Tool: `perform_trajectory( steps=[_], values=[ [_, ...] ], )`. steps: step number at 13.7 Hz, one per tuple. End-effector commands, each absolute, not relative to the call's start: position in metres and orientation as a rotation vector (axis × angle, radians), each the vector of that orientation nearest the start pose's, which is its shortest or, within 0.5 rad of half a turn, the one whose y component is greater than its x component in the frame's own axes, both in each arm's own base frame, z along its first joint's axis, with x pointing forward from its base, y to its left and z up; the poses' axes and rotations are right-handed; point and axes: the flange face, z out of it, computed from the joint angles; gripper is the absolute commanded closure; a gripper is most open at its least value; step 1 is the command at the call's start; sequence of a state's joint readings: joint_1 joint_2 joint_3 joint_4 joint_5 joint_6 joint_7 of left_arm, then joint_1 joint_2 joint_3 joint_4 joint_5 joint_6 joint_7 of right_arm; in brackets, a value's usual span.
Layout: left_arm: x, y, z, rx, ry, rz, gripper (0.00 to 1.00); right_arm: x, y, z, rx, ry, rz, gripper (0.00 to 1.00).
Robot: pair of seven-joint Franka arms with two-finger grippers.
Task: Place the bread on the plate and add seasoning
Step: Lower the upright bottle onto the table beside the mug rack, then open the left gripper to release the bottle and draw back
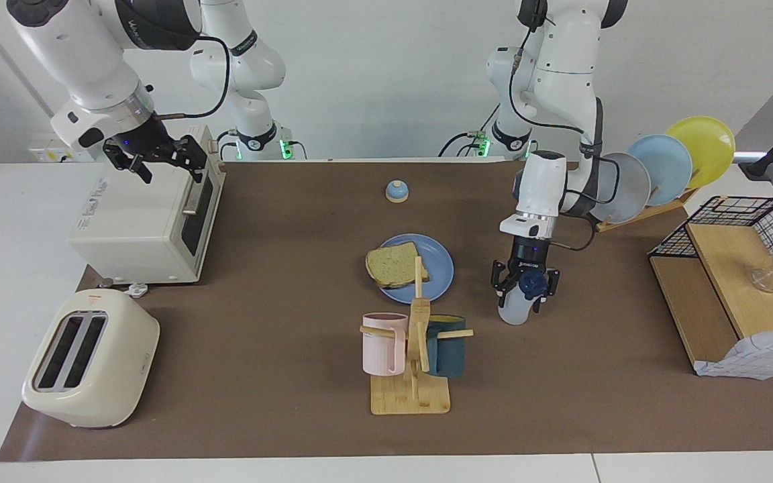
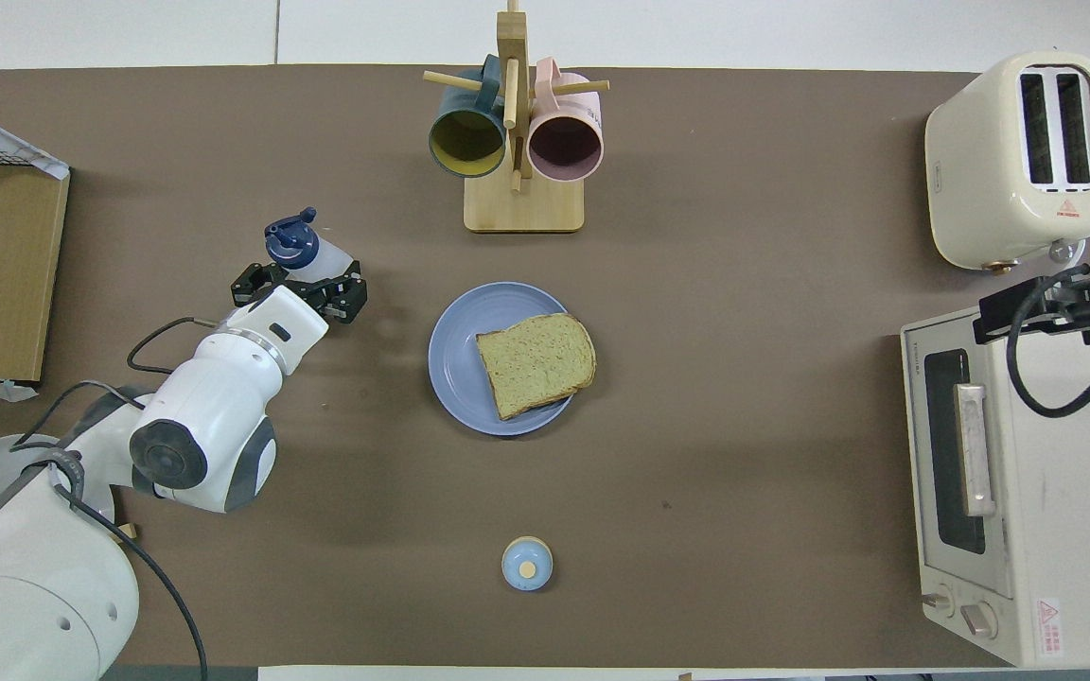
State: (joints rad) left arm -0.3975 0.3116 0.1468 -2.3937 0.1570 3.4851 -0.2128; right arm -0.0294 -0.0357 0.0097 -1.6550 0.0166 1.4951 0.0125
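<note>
I work in a lab's mock kitchen: brown mat (image 1: 292,282), toaster (image 1: 90,359), oven (image 1: 145,215), bare white walls, cabled bases.

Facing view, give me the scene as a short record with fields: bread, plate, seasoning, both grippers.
bread: lying on the plate, overhanging the rim toward the right arm's end
plate: flat on the table, nearer the robots than the mug rack
seasoning: standing on the table beside the plate, toward the left arm's end
left gripper: open, fingers either side of the seasoning's cap
right gripper: open, waiting over the oven
</note>
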Motion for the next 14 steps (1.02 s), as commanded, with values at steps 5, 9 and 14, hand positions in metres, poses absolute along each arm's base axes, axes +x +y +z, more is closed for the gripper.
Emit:
perform_trajectory(
  steps=[5, 9, 14],
  values=[
    [0.51, -0.147, 0.285, -3.011, 0.358, -1.226, 0.0, 0.532, -0.011, 0.601, -3.114, 0.03, 0.198, 0.0],
    [0.49, -0.141, 0.295, -3.021, 0.352, -1.224, 0.0, 0.532, -0.01, 0.601, -3.112, 0.03, 0.198, 0.0],
    [0.457, -0.138, 0.313, -3.033, 0.357, -1.242, 0.0, 0.532, -0.011, 0.601, -3.114, 0.03, 0.198, 0.0]
  ],
)
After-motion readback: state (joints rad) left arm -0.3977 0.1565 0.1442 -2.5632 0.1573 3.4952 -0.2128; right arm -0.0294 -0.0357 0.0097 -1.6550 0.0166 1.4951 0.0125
